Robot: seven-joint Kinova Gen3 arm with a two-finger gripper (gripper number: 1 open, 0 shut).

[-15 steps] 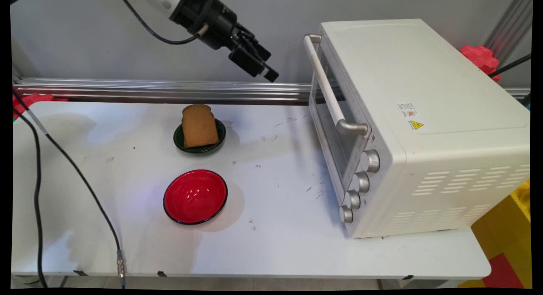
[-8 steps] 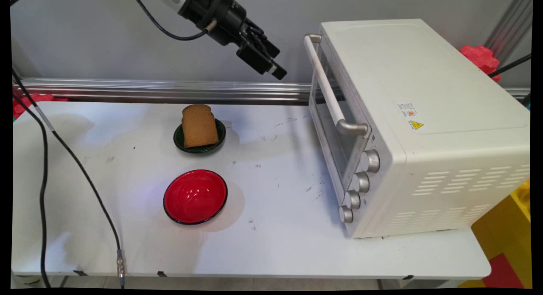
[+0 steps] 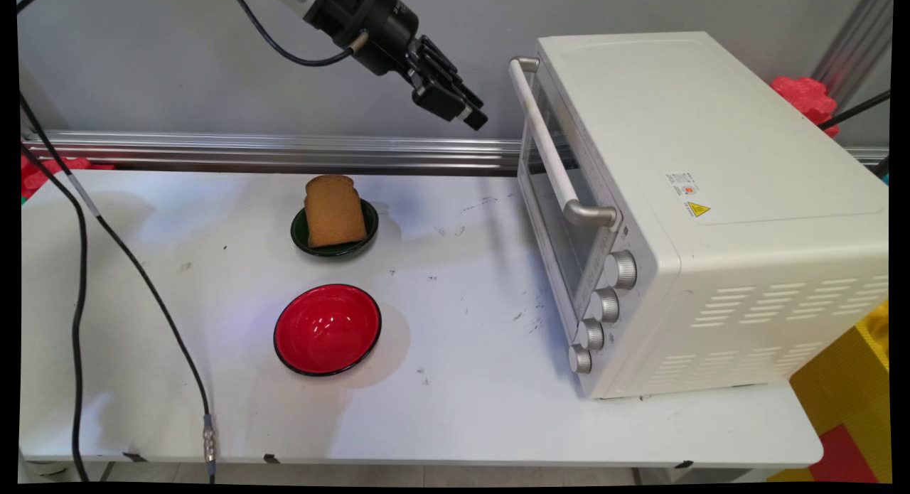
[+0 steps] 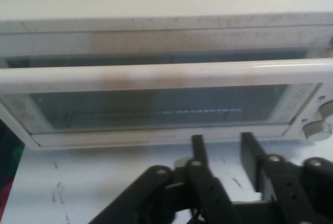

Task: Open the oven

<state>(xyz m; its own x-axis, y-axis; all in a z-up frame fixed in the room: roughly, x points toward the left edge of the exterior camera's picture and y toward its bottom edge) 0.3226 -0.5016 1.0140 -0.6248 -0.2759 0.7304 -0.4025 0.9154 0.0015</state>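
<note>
My black gripper [image 3: 478,119] hangs high above the table's back edge, tilted down to the right, a short way left of the white toaster oven [image 3: 711,195]. It is nearest the upper end of the oven's door handle [image 3: 547,142] and is not touching it. In the hand view the gripper [image 4: 222,146] is open with a narrow gap and nothing between its fingers. It faces the closed glass door [image 4: 156,109], with the handle bar [image 4: 166,73] running across above. A slice of toast [image 3: 333,211] leans in a dark green bowl [image 3: 334,250] below and to the left.
A red bowl [image 3: 327,329] with nothing in it sits nearer the front, left of centre. Several knobs [image 3: 604,305] line the oven's near end. Black cables [image 3: 142,295] hang over the table's left side. An aluminium rail [image 3: 249,149] runs along the back edge.
The gripper has moved to the right, closer to the oven's door handle, staying at about the same height. The bowls, toast and oven have not moved.
</note>
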